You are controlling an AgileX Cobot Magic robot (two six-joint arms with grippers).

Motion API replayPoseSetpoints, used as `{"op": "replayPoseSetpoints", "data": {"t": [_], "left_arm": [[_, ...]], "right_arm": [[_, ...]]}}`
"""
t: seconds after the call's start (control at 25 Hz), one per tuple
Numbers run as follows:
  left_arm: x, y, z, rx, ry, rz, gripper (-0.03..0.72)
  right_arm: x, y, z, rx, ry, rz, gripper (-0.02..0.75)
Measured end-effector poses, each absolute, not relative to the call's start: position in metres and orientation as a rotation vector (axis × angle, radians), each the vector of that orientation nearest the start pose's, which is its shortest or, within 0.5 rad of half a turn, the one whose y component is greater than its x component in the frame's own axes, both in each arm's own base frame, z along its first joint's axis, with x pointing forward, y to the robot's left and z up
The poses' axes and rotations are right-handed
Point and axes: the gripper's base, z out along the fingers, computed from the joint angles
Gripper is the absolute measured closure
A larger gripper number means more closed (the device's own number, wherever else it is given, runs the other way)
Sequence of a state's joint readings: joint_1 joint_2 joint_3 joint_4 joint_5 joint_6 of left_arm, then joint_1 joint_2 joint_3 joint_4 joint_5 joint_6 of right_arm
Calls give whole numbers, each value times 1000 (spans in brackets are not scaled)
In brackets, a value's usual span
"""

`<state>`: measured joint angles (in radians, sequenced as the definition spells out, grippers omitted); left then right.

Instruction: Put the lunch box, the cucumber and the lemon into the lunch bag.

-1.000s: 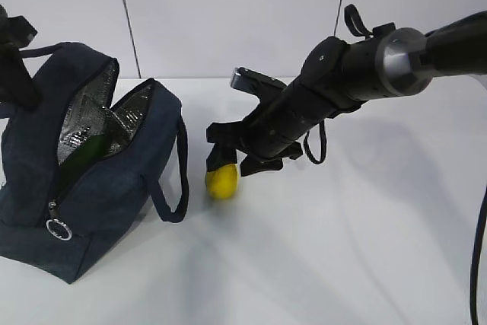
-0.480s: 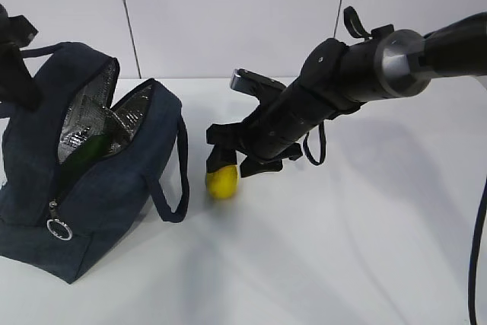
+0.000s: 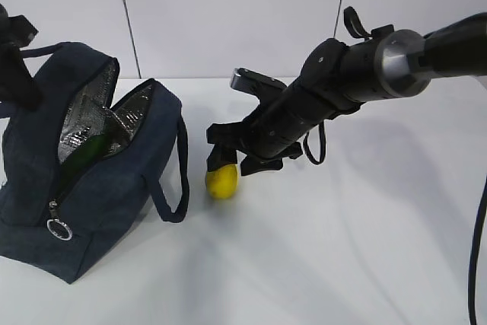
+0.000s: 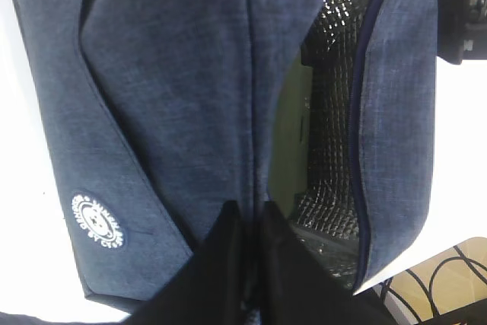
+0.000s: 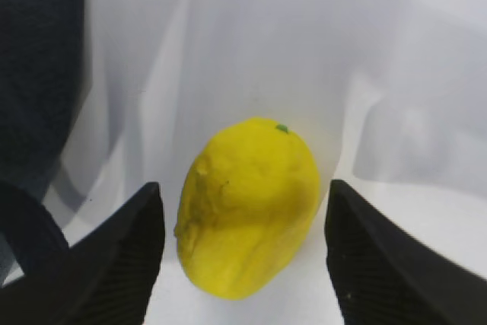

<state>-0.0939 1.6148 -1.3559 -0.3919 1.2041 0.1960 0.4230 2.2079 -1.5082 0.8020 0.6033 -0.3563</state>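
1. Bag first: lunch bag sits off to the right gripper's left, mouth gaping, foil lining showing. Left gripper is pressed together on the bag's fabric edge, holding the mouth wide.
2. Cucumber lies inside the bag; a pale green surface, probably the lunch box lid, shows deeper in.
3. Lemon rests on the white table between the right gripper's spread fingers, untouched.
4. Step in hand: grasping the lemon. Next call: close, lift, carry left over the opening.

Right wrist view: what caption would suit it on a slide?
Open right claw straddles the yellow lemon on the white table, fingers not touching it.
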Motion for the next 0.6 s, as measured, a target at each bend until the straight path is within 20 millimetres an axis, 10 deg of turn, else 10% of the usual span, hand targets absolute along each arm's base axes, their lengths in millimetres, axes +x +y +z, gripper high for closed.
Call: {"op": "replayPoseSetpoints", "data": {"t": [0.6], "left_arm": [[316, -62, 299, 264, 2869, -538, 687]], "right_arm": [[402, 222, 128, -266, 2699, 804, 256]]}}
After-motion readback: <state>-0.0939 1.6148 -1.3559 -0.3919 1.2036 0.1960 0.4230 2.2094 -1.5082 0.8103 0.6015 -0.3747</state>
